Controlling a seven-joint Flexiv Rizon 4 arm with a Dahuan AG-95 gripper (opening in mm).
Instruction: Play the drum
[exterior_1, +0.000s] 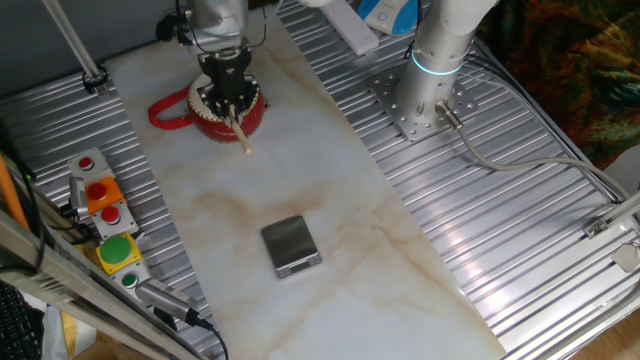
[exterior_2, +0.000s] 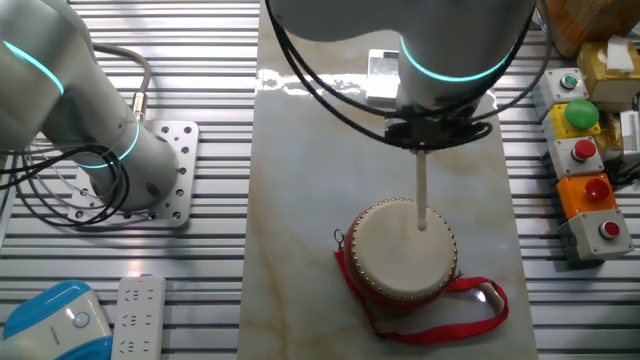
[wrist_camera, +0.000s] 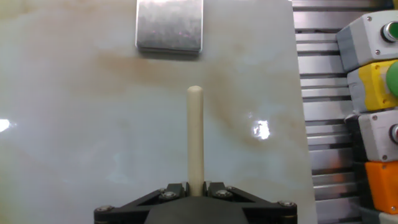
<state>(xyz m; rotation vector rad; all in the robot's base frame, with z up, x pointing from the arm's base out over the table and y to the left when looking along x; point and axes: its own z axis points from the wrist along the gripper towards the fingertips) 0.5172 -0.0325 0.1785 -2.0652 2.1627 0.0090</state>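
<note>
The claw (wrist_camera: 196, 190) is seen closest to the lens in the hand view, its two black fingers (wrist_camera: 171, 193) pressed against the base of a pale wooden drumstick (wrist_camera: 195, 137), which is thus pinched between them and projects straight out along the fingers. Beyond the stick's rounded tip, a grey metal block (wrist_camera: 169, 25) is shown lying flat on the marbled white tabletop (wrist_camera: 74, 124). At the right edge of this view, a column of button boxes (wrist_camera: 373, 93) in grey, yellow and orange is partly visible. In the other fixed view, the drum (exterior_2: 400, 250) is shown on the near part of the tabletop, with red sides, a cream drumhead and a red strap loop (exterior_2: 470, 310) trailing to its right; the stick is held in the air beside the drum, its tip clear of the skin. In the one fixed view, the drum is located at the far end of the tabletop, behind the claw, well apart from the metal block.
</note>
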